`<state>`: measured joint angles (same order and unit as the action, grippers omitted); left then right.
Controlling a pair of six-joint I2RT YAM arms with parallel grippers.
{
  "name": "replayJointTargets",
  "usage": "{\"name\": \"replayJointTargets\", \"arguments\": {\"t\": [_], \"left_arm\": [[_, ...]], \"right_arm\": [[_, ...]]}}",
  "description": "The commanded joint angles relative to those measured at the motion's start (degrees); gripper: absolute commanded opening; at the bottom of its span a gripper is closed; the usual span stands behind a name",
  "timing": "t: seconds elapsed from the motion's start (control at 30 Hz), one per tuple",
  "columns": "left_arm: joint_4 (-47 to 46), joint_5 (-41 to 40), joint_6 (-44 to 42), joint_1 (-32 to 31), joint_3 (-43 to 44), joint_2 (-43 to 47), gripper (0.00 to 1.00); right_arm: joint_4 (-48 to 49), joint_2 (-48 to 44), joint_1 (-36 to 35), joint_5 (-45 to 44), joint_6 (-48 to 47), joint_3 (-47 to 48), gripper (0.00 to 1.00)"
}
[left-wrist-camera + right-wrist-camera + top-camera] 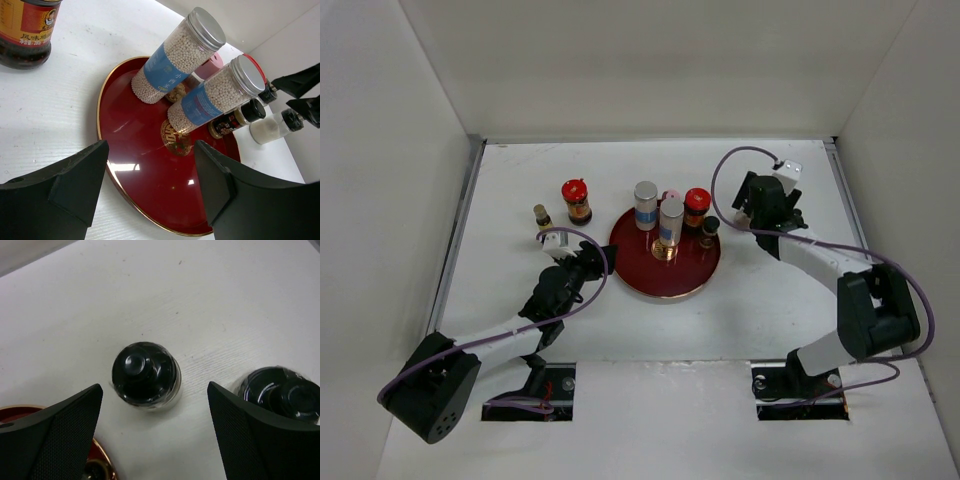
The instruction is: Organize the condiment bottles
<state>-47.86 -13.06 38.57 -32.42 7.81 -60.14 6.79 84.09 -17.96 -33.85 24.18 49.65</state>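
On the dark red plate (665, 275) stand two silver-capped, blue-labelled cylinders (646, 205) (670, 225), a pink-capped bottle (670, 194), a red-lidded brown jar (697, 208) and a small black-capped bottle (708, 232). A second red-lidded jar (576, 200) and a tiny bottle (542, 216) stand on the table to the plate's left. My left gripper (592, 262) is open and empty at the plate's left rim (150, 175). My right gripper (748, 212) is open above two black-capped bottles (145, 372) (280, 392) to the right of the plate; the arm hides them from above.
White walls enclose the table on the left, back and right. In the left wrist view the off-plate brown jar (27, 30) is at the top left and a white black-capped bottle (275, 127) stands beyond the plate under the right gripper's fingers (300, 82).
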Motion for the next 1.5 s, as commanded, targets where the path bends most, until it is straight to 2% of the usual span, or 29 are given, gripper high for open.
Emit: {"name": "replayJointTargets", "arguments": {"t": [0.0, 0.43, 0.57, 0.7, 0.73, 1.07, 1.27, 1.47], "left_arm": [[-3.9, -0.1, -0.2, -0.4, 1.8, 0.5, 0.68], [-4.0, 0.5, 0.4, 0.4, 1.8, 0.0, 0.68], [-4.0, 0.2, 0.2, 0.2, 1.7, 0.4, 0.68], [-3.9, 0.5, 0.4, 0.6, 1.6, 0.6, 0.68], [-3.7, 0.5, 0.4, 0.6, 1.6, 1.0, 0.68], [-3.6, 0.2, -0.2, 0.3, 1.9, 0.5, 0.68], [-3.6, 0.2, -0.2, 0.9, 1.7, 0.5, 0.68], [-3.5, 0.1, -0.2, 1.0, 1.5, 1.3, 0.68]], "right_arm": [[0.8, 2.6, 1.4, 4.0, -0.1, 4.8, 0.9], [-0.9, 10.2, 2.0, 5.4, -0.9, 9.9, 0.8], [-1.6, 10.8, 2.0, 4.9, -0.3, 10.0, 0.69], [-1.2, 9.3, 2.0, 4.6, 0.5, 9.3, 0.47], [-1.0, 8.2, 2.0, 4.4, 0.9, 9.0, 0.44], [-1.8, -10.7, -2.7, 2.0, -0.5, 5.2, 0.42], [-6.0, -22.1, -13.4, 2.7, -4.8, 5.0, 0.42], [-8.9, -23.8, -24.0, 3.0, -3.8, 3.4, 0.41]]}}
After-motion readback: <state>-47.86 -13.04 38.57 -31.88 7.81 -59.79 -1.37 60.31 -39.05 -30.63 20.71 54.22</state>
